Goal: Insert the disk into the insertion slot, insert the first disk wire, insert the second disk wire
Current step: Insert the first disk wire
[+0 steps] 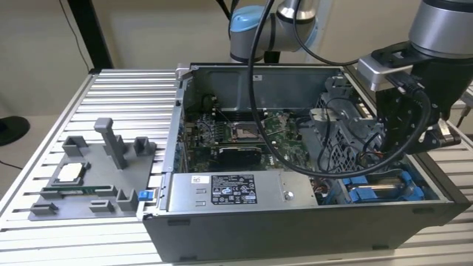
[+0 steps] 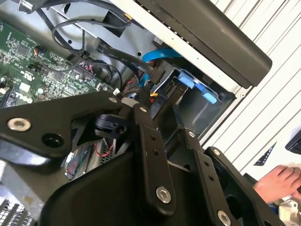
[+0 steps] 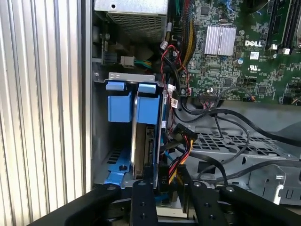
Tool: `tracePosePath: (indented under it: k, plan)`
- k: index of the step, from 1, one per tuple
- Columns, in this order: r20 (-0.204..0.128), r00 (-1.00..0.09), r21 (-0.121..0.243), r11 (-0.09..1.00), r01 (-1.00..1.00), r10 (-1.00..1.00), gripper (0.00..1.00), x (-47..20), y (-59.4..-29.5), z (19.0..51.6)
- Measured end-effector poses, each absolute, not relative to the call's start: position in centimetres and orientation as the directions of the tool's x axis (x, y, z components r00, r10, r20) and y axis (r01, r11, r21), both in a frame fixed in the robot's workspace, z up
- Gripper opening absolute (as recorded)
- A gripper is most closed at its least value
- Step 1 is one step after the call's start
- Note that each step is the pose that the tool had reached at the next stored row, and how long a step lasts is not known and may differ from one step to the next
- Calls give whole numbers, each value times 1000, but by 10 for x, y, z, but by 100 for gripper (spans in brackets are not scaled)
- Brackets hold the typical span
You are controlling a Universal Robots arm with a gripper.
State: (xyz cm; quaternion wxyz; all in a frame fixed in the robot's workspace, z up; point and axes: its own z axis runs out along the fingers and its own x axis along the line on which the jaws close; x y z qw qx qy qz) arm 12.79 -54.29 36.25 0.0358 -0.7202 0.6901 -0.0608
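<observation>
Two fingers [image 3: 144,202] of the gripper [image 3: 165,183] pinch a black wire plug [image 3: 163,170] beside the disk [image 3: 140,141] seated in the insertion slot [image 3: 99,136]

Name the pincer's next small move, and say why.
Probably ease the wire connector toward the end of the disk. The disk already stands in the insertion slot, and the pincer sits at the connector, right beside the disk's end.

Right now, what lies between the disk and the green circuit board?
A tangle of cables: red, black and yellow wires run between the disk and the green circuit board, as the first wrist view shows.
</observation>
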Motion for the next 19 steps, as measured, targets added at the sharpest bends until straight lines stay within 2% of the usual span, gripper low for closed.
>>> tracePosePath:
  k: [19]
  plan:
    - [38, 42, -136, -47, -990, -998, 0, 128, -543, 362]
